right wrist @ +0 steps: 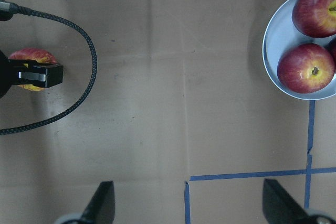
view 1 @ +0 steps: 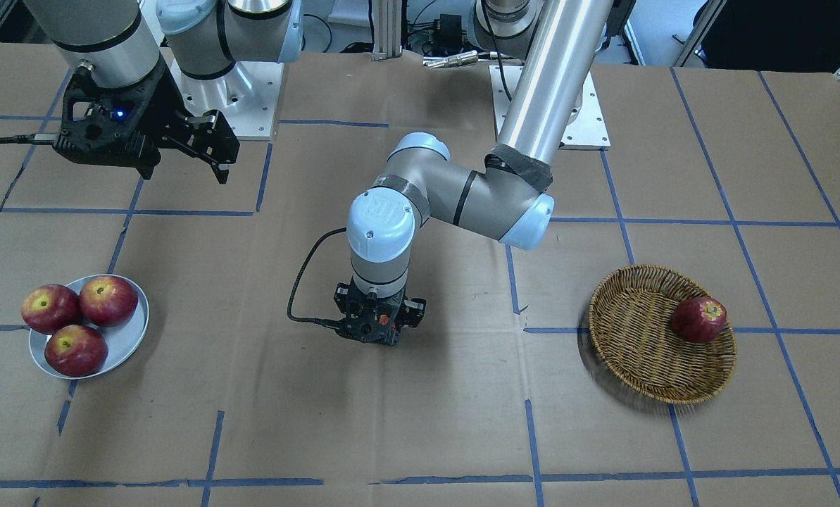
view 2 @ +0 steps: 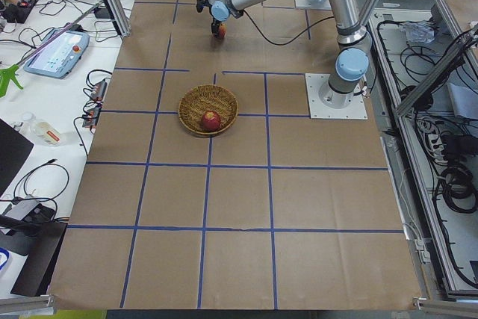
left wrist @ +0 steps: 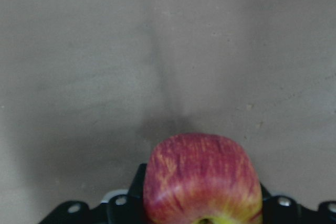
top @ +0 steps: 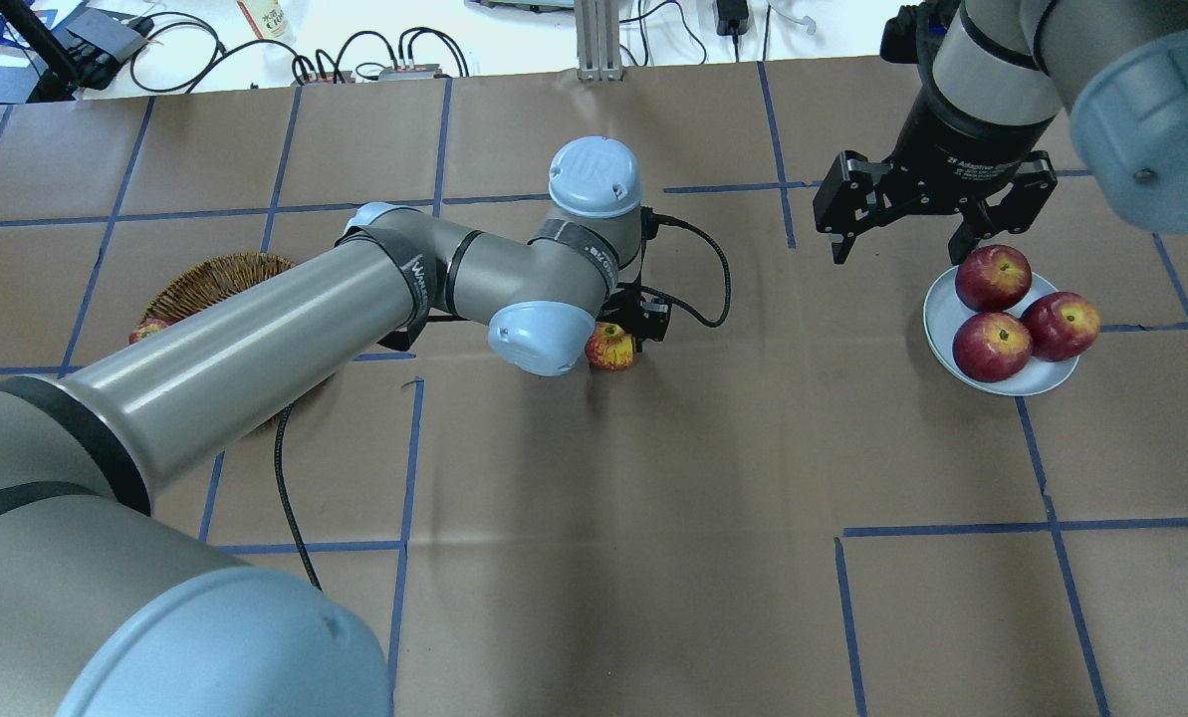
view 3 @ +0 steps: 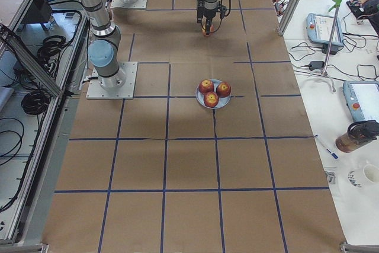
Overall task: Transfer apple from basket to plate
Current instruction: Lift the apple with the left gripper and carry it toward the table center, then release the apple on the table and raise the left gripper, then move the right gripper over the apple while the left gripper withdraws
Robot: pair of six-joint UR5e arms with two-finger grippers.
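Observation:
My left gripper (top: 621, 339) is opening around the streaky red-orange apple (top: 610, 350), low over the middle of the table. The left wrist view shows the apple (left wrist: 202, 179) between the fingers, with bare paper beyond it. The wicker basket (view 1: 638, 352) lies behind, toward the table's left end, with one darker red apple (view 1: 699, 319) in it. The pale blue-grey plate (top: 942, 311) lies at the right end and carries three dark red apples. My right gripper (top: 897, 249) is open and empty, hovering just beyond the plate's far-left edge.
The left wrist's black cable (top: 708, 269) loops beside the streaky apple and shows in the right wrist view (right wrist: 86, 77). Brown paper with blue tape lines covers the table. The plate's three apples (view 1: 78, 320) fill most of it, leaving a bare strip at one side (view 1: 129, 341).

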